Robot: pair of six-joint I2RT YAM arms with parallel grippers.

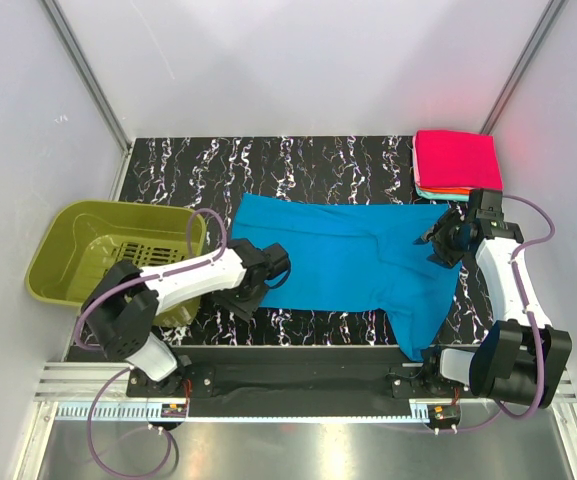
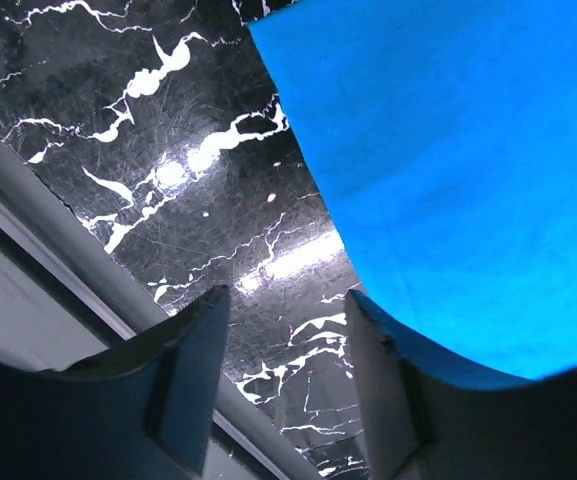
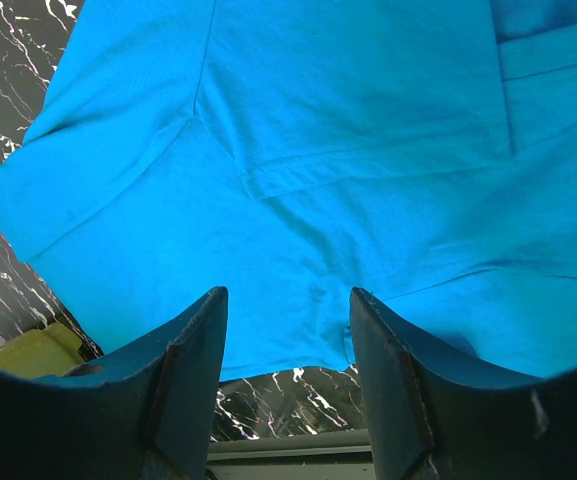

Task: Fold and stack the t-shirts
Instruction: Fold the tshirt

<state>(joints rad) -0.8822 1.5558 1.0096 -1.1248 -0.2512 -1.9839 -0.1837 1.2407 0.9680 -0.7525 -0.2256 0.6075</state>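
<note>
Blue t-shirt (image 2: pixel 448 180): lying flat, filling the upper right of the view, its curved hem running down toward the lower right.
Worktop (image 2: pixel 148 170): black with white veining, showing bare left of the cloth and catching glare.
Grey edge strip (image 2: pixel 48 225): running diagonally along the worktop's left border.
Fingers (image 2: pixel 193 380): standing apart at the bottom, bare worktop showing between them, nothing gripped.
Finger nearer the cloth: sitting right at the hem; contact not discernible.

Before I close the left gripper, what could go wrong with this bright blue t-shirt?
The left gripper straddles bare black marble-patterned table; the hem of the bright blue cloth t-shirt lies beside one finger, so closing may miss. One shirt corner overhangs the near edge; pulling could drag it off.
</note>
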